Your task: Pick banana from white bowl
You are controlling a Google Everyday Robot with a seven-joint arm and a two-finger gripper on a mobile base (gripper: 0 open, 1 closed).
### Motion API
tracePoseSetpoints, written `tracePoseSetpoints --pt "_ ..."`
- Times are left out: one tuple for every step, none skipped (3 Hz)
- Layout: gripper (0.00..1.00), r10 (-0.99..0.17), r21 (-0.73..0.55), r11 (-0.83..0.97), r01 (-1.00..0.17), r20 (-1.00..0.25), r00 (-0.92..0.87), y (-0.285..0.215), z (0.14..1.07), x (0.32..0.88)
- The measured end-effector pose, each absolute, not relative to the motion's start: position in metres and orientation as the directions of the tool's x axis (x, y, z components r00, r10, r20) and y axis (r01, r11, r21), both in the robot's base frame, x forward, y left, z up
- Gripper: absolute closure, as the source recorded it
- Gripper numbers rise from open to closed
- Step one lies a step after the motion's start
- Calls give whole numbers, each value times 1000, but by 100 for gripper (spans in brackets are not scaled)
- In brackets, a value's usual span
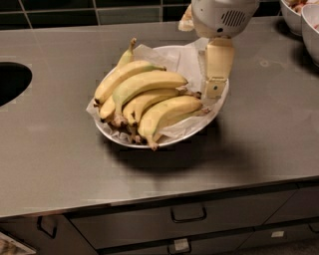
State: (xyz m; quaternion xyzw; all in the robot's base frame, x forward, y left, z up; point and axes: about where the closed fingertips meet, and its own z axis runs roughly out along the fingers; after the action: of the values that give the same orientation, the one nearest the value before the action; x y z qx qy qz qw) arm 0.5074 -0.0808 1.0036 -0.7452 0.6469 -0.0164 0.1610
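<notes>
Grey steel counter (60,149) across the whole scene, backed at the far edge by a dark tiled wall (124,12). Below the near edge, dark drawers (188,215) with handles. At the left edge, a round sink cutout (10,82), dark inside. Near the middle, the white bowl (174,140), wide and shallow, lined with crumpled white paper (184,60) that spills over the rim on the left. Inside, a bunch of bananas lying across from left to right, stem ends toward the right and the near side. Among them the banana (149,80), longest and thickest, pale yellow with a green tinge, second from the far side and resting on the others. Beyond it a slimmer banana (119,78) and a small greenish one (125,56) with its stem pointing up; nearer, two plain yellow bananas (167,110). Reaching down from the top over the bowl's right side, the gripper (214,89), cream below a white housing, its tip high over the paper just right of the stem ends and apart from the banana. Open or closed: open. At the far right corner, two smaller white bowls (310,27), cropped by the frame, contents unclear.
</notes>
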Motion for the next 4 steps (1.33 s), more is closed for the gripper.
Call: tracePoseSetpoints --pt "0 -963 -229 -149 -962 -186 194 -65 989 522" --pt "2 -962 -199 -154 -968 -192 193 -58 976 530" --pt "9 -962 -180 -151 -972 -199 186 -56 969 533" --pt "16 -961 -171 -153 -973 -202 187 -53 965 535"
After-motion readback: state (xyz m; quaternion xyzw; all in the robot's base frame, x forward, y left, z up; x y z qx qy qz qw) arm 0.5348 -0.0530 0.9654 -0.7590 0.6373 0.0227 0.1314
